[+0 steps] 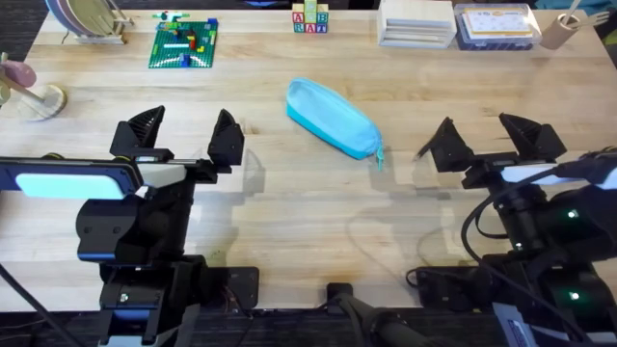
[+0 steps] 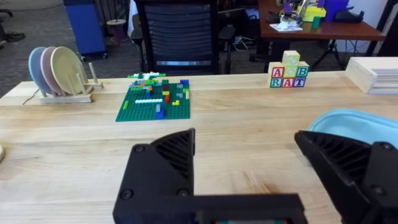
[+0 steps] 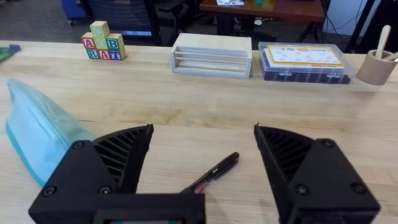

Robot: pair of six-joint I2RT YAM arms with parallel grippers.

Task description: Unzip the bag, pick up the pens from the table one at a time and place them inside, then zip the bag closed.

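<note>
The light-blue bag (image 1: 333,118) lies slanted on the table (image 1: 289,212), midway between the arms, its teal pull (image 1: 379,157) at the near right end. My left gripper (image 1: 181,135) is open to the bag's left, apart from it; the bag's end (image 2: 354,121) shows beside that gripper (image 2: 245,155). My right gripper (image 1: 488,141) is open to the bag's right. In the right wrist view a black pen (image 3: 214,173) lies on the wood between and just ahead of the fingers of that gripper (image 3: 204,134), with the bag (image 3: 37,134) off to one side.
Along the far edge stand a plate rack (image 1: 82,19), a green brick baseplate (image 1: 183,43), letter blocks (image 1: 310,19), a white box (image 1: 416,24), a clear lidded box (image 1: 494,26) and a cup (image 1: 559,29). A wooden stand (image 1: 29,92) sits far left.
</note>
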